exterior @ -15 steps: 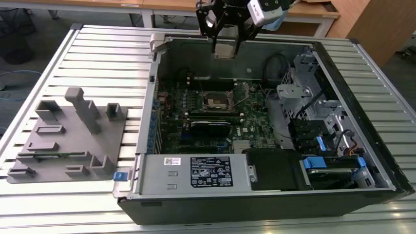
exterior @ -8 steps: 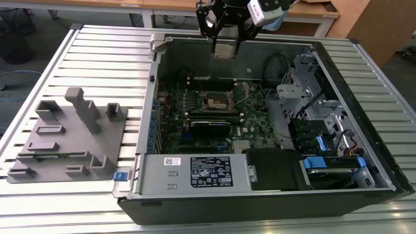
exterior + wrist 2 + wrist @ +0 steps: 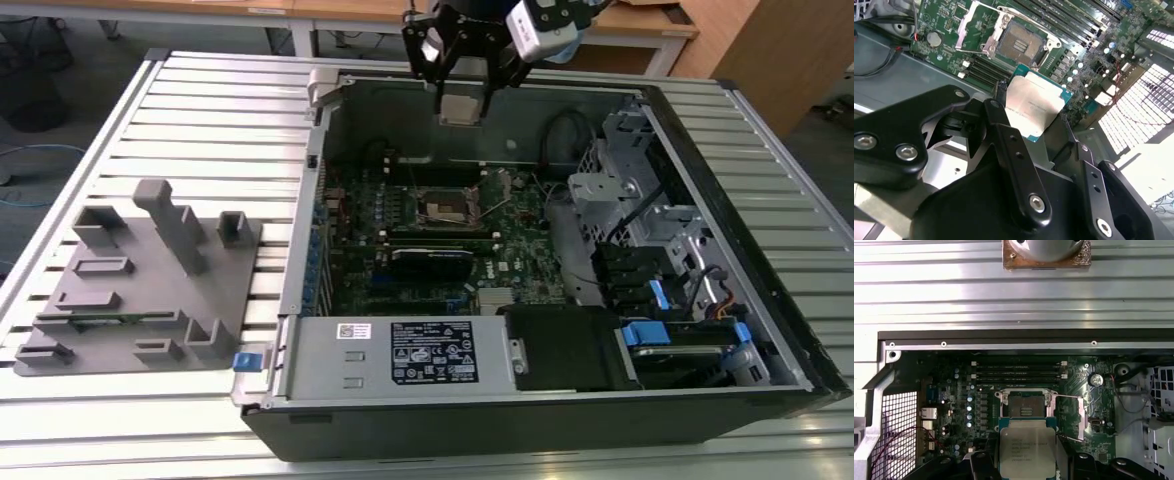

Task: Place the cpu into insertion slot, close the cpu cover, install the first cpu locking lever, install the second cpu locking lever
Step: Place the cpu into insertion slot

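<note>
We are working on the first step, our hand (image 3: 461, 92) gripping the cpu (image 3: 1027, 447) by its edges up in the air, well apart from the open insertion slot (image 3: 1025, 411), and we think it needs lining up square with it.

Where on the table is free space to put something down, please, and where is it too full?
In the exterior view, the table's slats are bare above the grey fixture tray, beside the computer case, and in a strip below the tray. Inside the case is crowded: motherboard, cables, drive bays.
</note>
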